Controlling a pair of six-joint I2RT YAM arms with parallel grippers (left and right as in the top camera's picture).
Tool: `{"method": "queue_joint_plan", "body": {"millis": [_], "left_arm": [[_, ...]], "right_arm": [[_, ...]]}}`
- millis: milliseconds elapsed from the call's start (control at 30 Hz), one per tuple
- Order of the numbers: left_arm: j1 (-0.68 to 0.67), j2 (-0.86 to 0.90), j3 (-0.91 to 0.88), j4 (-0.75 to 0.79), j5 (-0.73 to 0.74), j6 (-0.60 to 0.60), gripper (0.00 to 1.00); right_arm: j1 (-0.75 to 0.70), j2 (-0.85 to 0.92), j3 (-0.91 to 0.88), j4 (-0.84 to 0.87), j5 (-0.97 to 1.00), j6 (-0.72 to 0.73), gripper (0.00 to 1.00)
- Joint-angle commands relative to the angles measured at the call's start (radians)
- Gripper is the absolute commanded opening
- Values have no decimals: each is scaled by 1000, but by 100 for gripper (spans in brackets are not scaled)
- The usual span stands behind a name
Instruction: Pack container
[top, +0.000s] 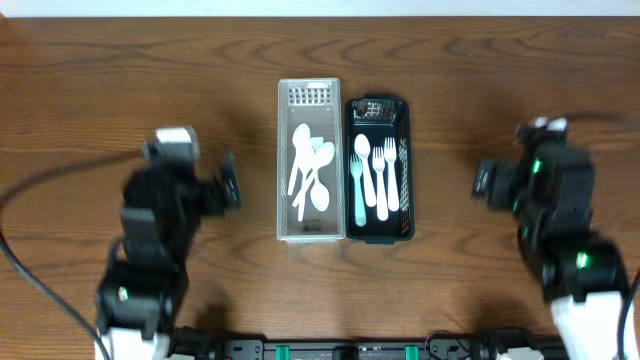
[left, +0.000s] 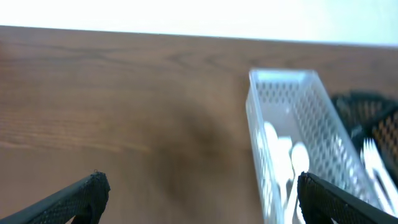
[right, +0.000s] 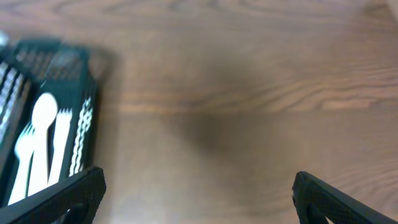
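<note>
Left gripper (left: 202, 183), fingers spread wide and empty, hangs near the clear perforated plastic basket (left: 283, 76) of white plastic spoons (left: 270, 134); right gripper (right: 199, 180) likewise (beside the black mesh basket (right: 87, 106)).

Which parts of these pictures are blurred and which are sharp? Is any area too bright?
Overhead: the white basket and the black basket are sharp, while the left arm and the right arm are smeared. Left wrist: the whole picture is soft, with a washed-out white band along the top. Right wrist: blurred throughout, and the grain of the table looks streaked.
</note>
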Motion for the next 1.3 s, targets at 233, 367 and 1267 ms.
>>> {"method": "queue_joint_plan", "body": {"millis": [233, 367, 1267], "left_arm": [[-45, -180, -132, -17, -57, 5, 98], [-45, -167, -132, -17, -57, 5, 98], [-45, -154, -132, -18, -57, 5, 98]], "right_arm": [[66, -236, -219, -152, 6, 46, 99], [66, -232, -226, -235, 6, 46, 99], [-34, -656, -228, -357, -51, 41, 99]]}}
